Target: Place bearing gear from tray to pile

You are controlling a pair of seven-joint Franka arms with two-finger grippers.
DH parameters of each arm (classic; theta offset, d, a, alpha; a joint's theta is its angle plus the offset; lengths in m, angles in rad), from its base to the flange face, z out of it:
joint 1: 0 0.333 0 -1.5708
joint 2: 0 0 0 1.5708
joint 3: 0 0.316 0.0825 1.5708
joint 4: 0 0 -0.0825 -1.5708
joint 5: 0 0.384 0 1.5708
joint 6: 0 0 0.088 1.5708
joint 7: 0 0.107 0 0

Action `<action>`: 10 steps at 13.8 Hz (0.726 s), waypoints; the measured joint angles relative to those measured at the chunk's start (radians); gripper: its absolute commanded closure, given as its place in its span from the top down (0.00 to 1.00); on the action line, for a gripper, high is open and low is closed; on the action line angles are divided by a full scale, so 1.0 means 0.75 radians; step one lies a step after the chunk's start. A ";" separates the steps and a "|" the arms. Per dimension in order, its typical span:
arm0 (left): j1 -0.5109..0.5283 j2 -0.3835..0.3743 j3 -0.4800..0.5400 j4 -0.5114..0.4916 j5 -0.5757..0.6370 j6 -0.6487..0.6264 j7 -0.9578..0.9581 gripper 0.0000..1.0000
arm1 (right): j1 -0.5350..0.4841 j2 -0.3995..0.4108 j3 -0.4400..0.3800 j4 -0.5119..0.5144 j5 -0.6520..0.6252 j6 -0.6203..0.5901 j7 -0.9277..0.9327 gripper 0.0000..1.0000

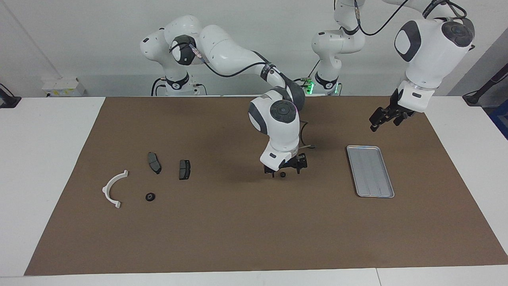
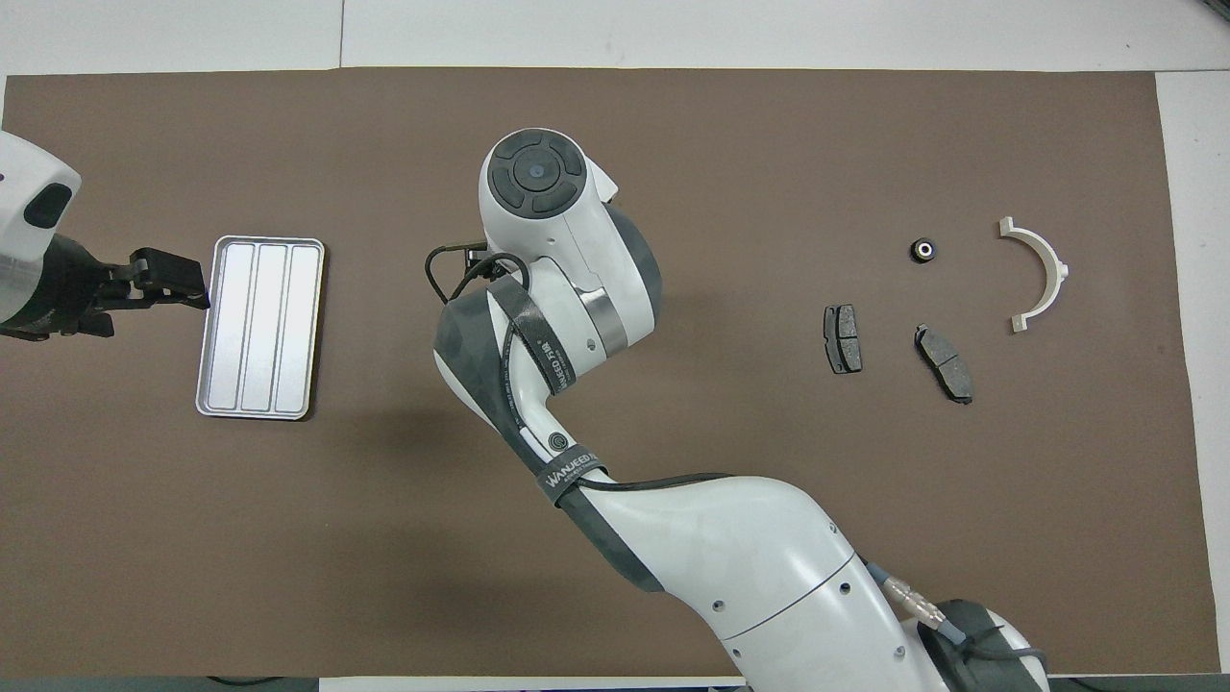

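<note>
A small black bearing gear (image 1: 283,174) lies on the brown mat at mid-table, between the tray and the pile. My right gripper (image 1: 285,171) is low over it and open, its fingers still above the gear. From overhead the right arm's wrist hides both. The silver tray (image 1: 371,171) (image 2: 259,327) toward the left arm's end holds nothing. The pile is a white arc bracket (image 1: 114,189) (image 2: 1040,274) and two dark pads (image 1: 154,162) (image 1: 184,169). My left gripper (image 1: 383,119) (image 2: 178,284) hangs open and empty in the air beside the tray.
A second small black bearing gear (image 1: 150,196) (image 2: 923,250) rests on the mat beside the arc bracket. The brown mat (image 1: 238,230) covers most of the white table. The right arm stretches across the mat's middle in the overhead view.
</note>
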 measured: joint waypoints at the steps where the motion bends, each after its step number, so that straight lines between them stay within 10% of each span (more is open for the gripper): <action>1: 0.000 0.000 0.000 0.001 0.000 0.001 0.000 1.00 | 0.000 0.007 0.000 -0.003 0.000 0.000 0.000 1.00; 10: 0.000 0.000 0.000 0.002 0.000 0.003 0.000 1.00 | -0.001 0.025 0.053 -0.062 0.028 0.075 0.014 1.00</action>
